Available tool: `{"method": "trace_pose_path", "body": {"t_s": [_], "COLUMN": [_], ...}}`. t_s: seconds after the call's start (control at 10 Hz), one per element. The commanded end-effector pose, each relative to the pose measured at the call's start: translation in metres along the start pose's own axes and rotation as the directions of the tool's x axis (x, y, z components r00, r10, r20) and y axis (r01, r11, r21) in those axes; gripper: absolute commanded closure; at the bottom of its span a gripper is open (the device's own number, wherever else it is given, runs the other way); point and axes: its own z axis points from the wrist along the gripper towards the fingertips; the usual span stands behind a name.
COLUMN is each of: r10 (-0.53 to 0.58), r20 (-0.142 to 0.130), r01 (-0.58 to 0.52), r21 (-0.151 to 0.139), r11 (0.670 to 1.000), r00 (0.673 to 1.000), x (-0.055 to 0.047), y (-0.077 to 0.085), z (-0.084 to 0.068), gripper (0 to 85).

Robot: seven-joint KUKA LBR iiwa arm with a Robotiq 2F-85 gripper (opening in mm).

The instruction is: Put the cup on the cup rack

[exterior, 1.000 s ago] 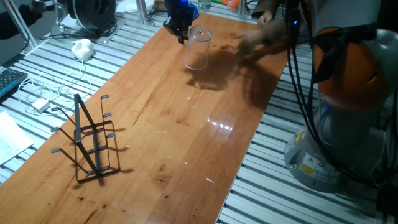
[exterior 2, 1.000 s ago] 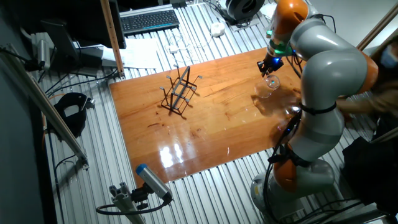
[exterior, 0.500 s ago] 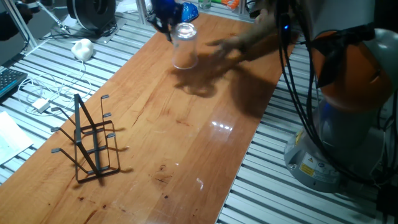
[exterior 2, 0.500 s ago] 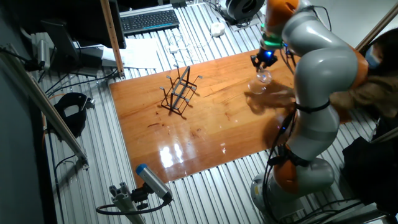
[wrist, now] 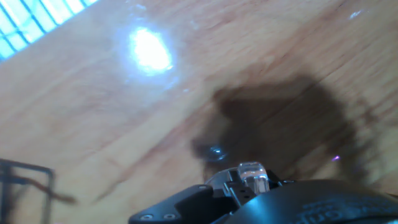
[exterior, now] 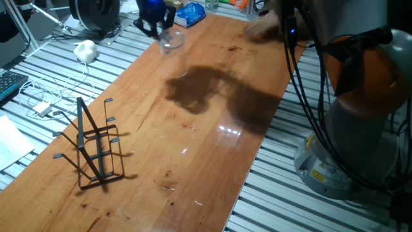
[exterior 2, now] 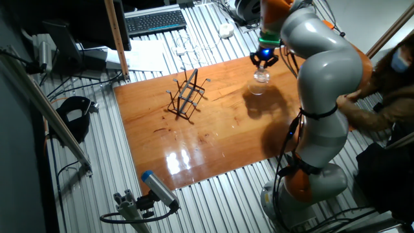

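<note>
The gripper pinches the cup by its handle, hanging it clear above the counter's far edge, so it can travel toward the cup rack.

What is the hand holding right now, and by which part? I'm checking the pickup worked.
The hand holds the cup by its handle, lifted clear above the table.

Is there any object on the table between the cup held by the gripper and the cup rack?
No visible object. The gripper holds the cup above the far end of the table. Only bare wood lies between it and the cup rack, in both fixed views.
</note>
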Motion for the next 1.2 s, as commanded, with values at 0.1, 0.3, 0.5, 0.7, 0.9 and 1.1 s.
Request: {"method": "trace_pose_path", "body": {"t_s": [0.1, 0.3, 0.5, 0.7, 0.9, 1.1], "r10": [0.005, -0.036, -0.094, -0.155, -0.169, -0.109], "r20": [-0.008, 0.001, 0.012, -0.003, -0.016, -0.014], "r01": [-0.005, 0.036, 0.094, 0.155, 0.166, 0.108], "r21": [-0.001, 0.019, 0.006, -0.034, -0.096, -0.089], "r11": [1.0, 0.999, 0.996, 0.987, 0.981, 0.99], "r00": [1.0, 0.999, 0.996, 0.988, 0.986, 0.994], "x": [-0.003, -0.01, -0.01, -0.01, -0.01, -0.01], "y": [0.012, 0.008, 0.008, 0.008, 0.008, 0.008], "z": [0.0, 0.0, 0.0, 0.0, 0.0, 0.0], "gripper": [85.0, 85.0, 85.0, 85.0, 85.0, 85.0]}}
